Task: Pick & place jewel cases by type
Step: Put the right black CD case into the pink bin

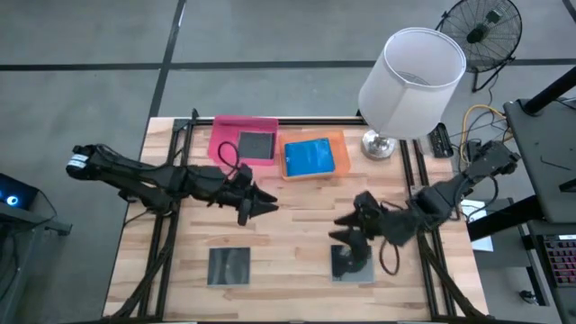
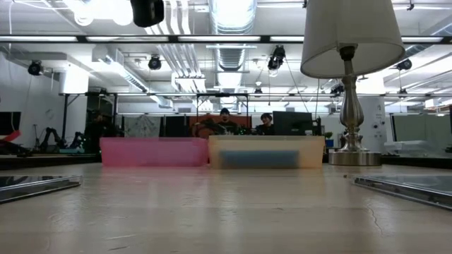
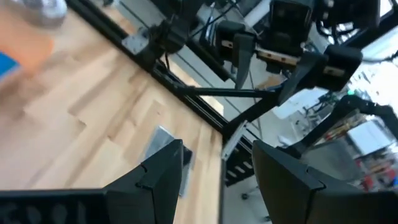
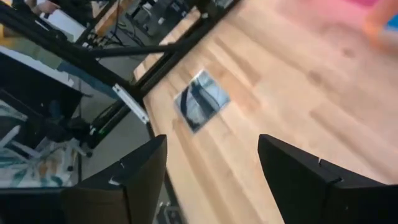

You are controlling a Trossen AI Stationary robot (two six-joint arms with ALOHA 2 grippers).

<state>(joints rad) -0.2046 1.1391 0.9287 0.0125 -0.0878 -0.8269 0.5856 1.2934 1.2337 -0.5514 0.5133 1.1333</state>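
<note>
Two dark glossy square jewel cases lie flat on the wooden table near its near edge: one on the left [image 1: 229,265] [image 4: 201,99], one on the right [image 1: 353,263] [image 3: 163,148]. A third dark case [image 1: 256,144] lies in the pink tray [image 1: 225,130]. A bright blue case [image 1: 310,157] lies in the orange tray [image 1: 335,139]. My left gripper [image 1: 259,207] [image 3: 217,174] hangs open above the table's middle. My right gripper [image 1: 346,227] [image 4: 214,168] is open too, above and just beyond the right dark case. Only a bit of the left one shows in the low view.
A lamp with a white shade [image 1: 412,81] stands on its metal base [image 1: 378,144] at the far right corner, next to the orange tray. Both trays sit side by side at the far edge [image 2: 154,152] [image 2: 267,152]. Bare wood lies between the two dark cases.
</note>
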